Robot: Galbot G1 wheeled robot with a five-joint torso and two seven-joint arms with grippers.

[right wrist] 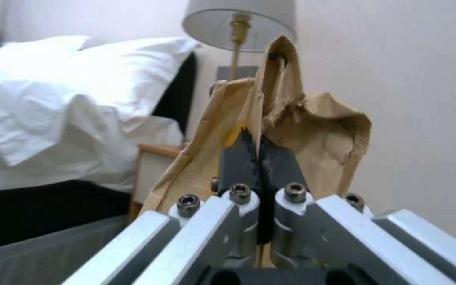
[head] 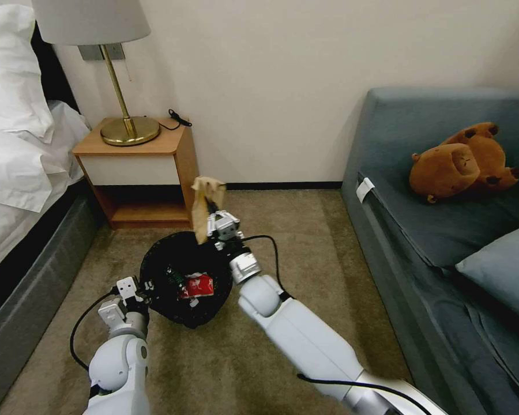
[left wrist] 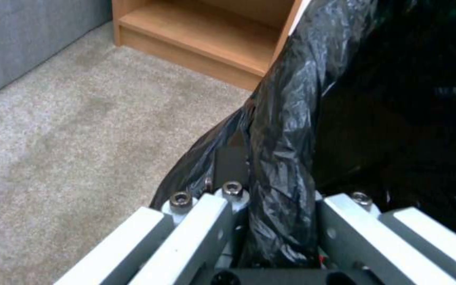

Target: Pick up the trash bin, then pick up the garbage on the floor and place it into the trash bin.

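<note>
The trash bin (head: 181,276), lined with a crinkly black bag, stands on the carpet with my left gripper (head: 146,286) shut on its rim; the bag's folded edge (left wrist: 281,166) runs between the fingers. Inside lie a red-and-white wrapper (head: 197,285) and a green-labelled bottle (head: 174,275). My right gripper (head: 213,208) is shut on a tan paper scrap (head: 205,204) and holds it up over the bin's far rim. In the right wrist view the crumpled tan paper (right wrist: 302,130) stands pinched between the closed dark pads (right wrist: 238,158).
A wooden nightstand (head: 141,173) with a brass lamp (head: 127,124) stands just beyond the bin. The bed (head: 17,173) runs along the left and a grey sofa (head: 444,242) with a brown plush toy (head: 461,161) along the right. Beige carpet (head: 305,242) lies between them.
</note>
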